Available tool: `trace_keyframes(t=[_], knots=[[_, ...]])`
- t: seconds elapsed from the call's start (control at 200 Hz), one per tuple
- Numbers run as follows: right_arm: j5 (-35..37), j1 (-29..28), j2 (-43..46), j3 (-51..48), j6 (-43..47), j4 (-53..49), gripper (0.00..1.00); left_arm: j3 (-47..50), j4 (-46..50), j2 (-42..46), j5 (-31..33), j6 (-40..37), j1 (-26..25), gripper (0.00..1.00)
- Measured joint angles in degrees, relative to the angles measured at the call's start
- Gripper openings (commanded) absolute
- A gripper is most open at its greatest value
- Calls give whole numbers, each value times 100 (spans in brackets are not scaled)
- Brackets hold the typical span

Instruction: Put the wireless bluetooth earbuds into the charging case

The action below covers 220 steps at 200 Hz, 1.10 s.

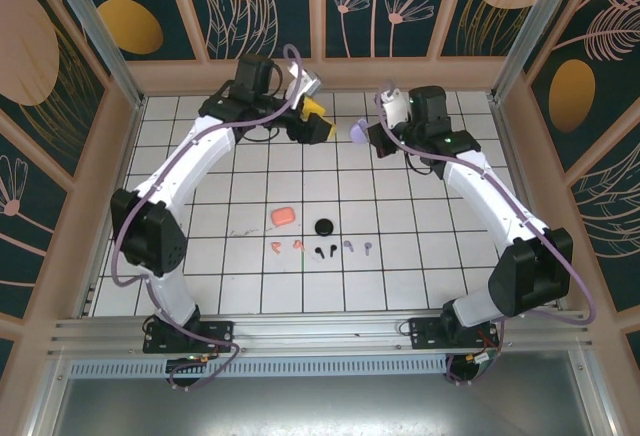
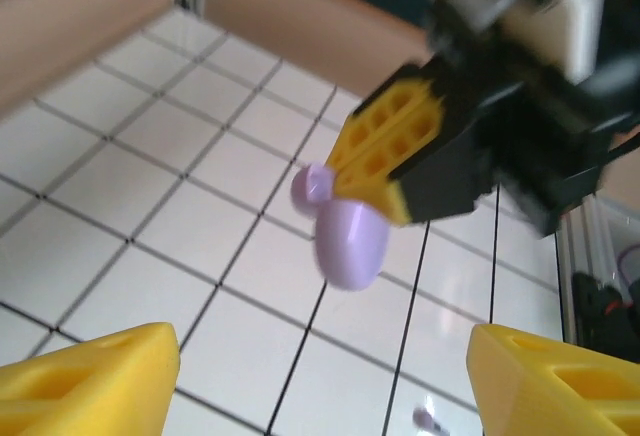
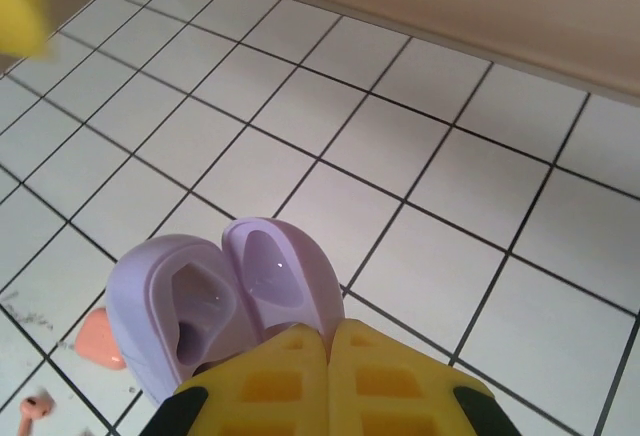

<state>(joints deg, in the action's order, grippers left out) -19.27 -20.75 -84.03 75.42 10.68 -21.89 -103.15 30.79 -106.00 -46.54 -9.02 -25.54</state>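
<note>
Room is tightest at the far end; wooden walls (image 1: 450,74) fence the tiled surface (image 1: 430,256) at the back and both sides, and I have both arms stretched up near the back wall, while the middle and near tiles lie open for moving.

Left hand (image 1: 315,124) hangs over the far tiles, its yellow fingers (image 2: 90,381) spread wide with nothing between them; it faces the right hand (image 1: 366,134), which sits just beside it. Right hand is clamped on the lavender charging case (image 3: 220,296), lid swung open, lifted clear of the surface.

Earbuds (image 1: 319,253) lie in a row on the tiles nearer the arm bases, well apart from both hands; two salmon-orange at the left, two black in the middle, two lavender at the right; a salmon case (image 1: 283,215) and a black case (image 1: 323,226) rest just behind that row.
</note>
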Motion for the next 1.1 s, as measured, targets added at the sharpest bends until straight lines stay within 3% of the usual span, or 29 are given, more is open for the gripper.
trace_keyframes(t=[0.15,0.31,0.776,1.101], knots=[[26,-205,-70,201,354,-170,0,-372,1045,-496,-131,-549,0,65],[96,-365,-170,256,533,-297,0,-533,1530,-564,-417,-844,0,64],[127,-743,-243,481,555,-411,0,-621,1729,-564,-881,-1005,0,61],[153,-850,-367,522,553,-409,0,-745,1749,-601,-984,-1003,11,53]])
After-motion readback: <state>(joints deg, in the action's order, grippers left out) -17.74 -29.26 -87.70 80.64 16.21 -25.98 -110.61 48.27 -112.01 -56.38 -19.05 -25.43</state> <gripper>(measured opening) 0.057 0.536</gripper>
